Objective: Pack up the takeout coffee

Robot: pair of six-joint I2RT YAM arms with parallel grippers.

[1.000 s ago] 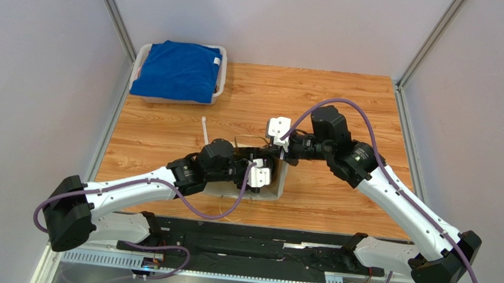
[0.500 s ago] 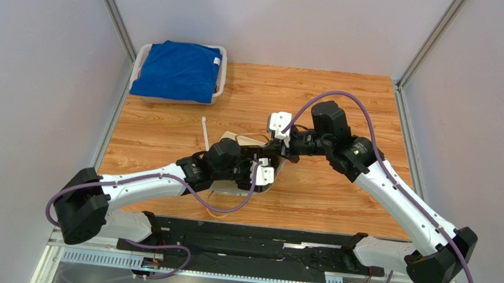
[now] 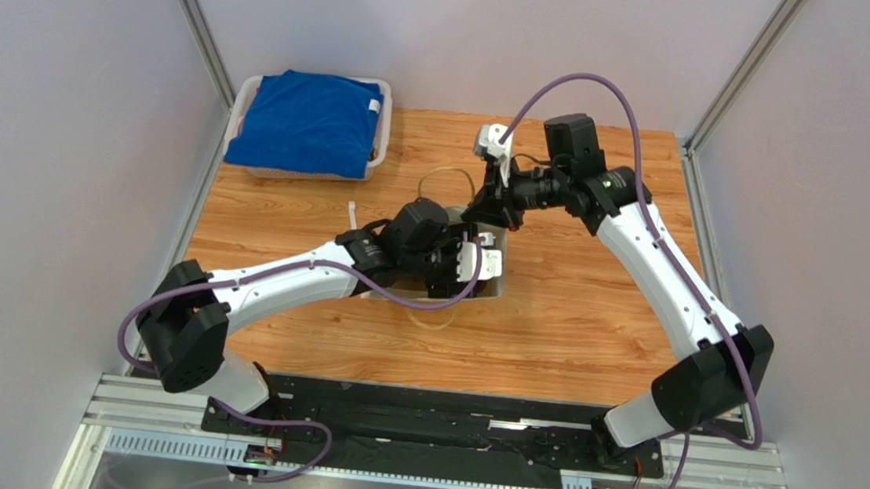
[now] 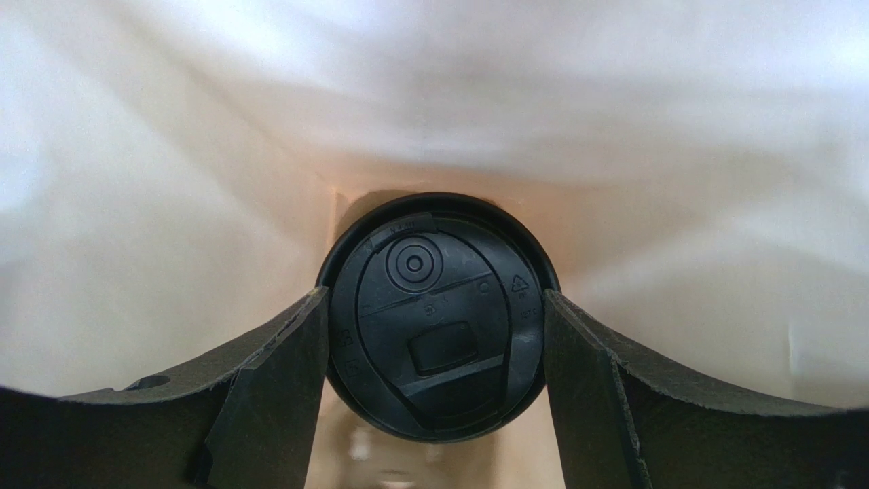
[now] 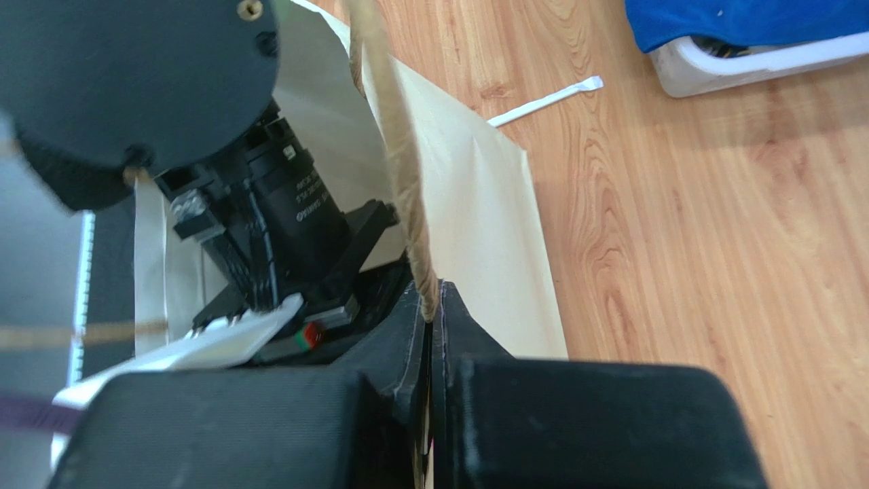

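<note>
The takeout coffee [image 4: 439, 316] shows only its round black lid, seen from above deep inside the pale paper bag [image 4: 153, 204]. My left gripper [image 4: 437, 306] grips it, one finger pressing each side of the lid. From above, the left gripper [image 3: 476, 260] reaches into the bag [image 3: 494, 276] and the cup is hidden. My right gripper [image 5: 430, 295] is shut on the bag's twisted paper handle [image 5: 393, 143], which runs up out of its fingertips. In the top view the right gripper [image 3: 493, 206] sits just behind the bag's mouth.
A thin white straw [image 3: 352, 216] lies on the wooden table left of the bag. A white bin holding a blue cloth [image 3: 309, 121] stands at the back left corner. The two arms meet close together over the table's middle.
Both arms have moved away from the near edge toward the back, carrying the bag with them. The right gripper has pulled the handle farther back. Both grips are unchanged.
</note>
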